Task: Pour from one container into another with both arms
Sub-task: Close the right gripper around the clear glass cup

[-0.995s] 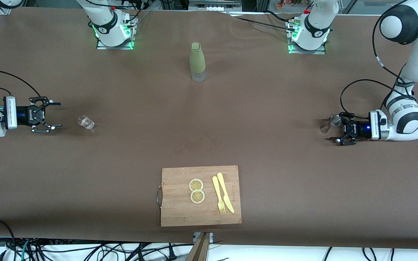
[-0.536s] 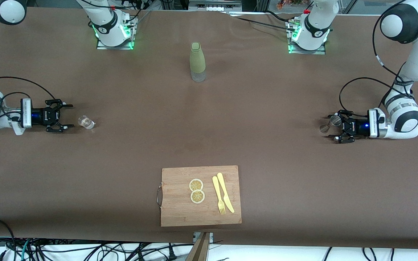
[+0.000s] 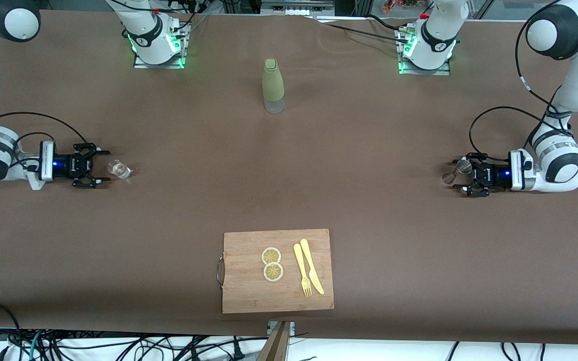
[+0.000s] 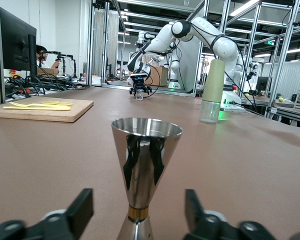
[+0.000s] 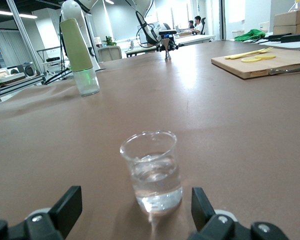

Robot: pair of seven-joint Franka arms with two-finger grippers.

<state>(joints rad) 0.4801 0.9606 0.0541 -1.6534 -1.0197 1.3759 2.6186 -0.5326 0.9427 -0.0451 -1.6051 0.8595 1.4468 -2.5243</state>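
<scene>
Left gripper (image 4: 139, 220) open, straddling upright jigger (image 4: 145, 170) | right gripper (image 5: 132, 212) open, cup (image 5: 152, 170) just ahead | you close next

Brown table (image 3: 369, 210): jigger (image 3: 457, 171), cup (image 3: 118, 169), bottle (image 3: 273, 86), board (image 3: 249, 291).

On the brown table (image 3: 369, 150) stand one silvery hourglass-shaped metal jigger (image 3: 458, 170), one small clear glass cup (image 3: 118, 169) and one tall olive-green bottle (image 3: 273, 85). One wooden cutting board (image 3: 249, 281) carries two lemon slices (image 3: 272, 263), one yellow fork (image 3: 302, 271) and one yellow knife (image 3: 312, 265).
</scene>
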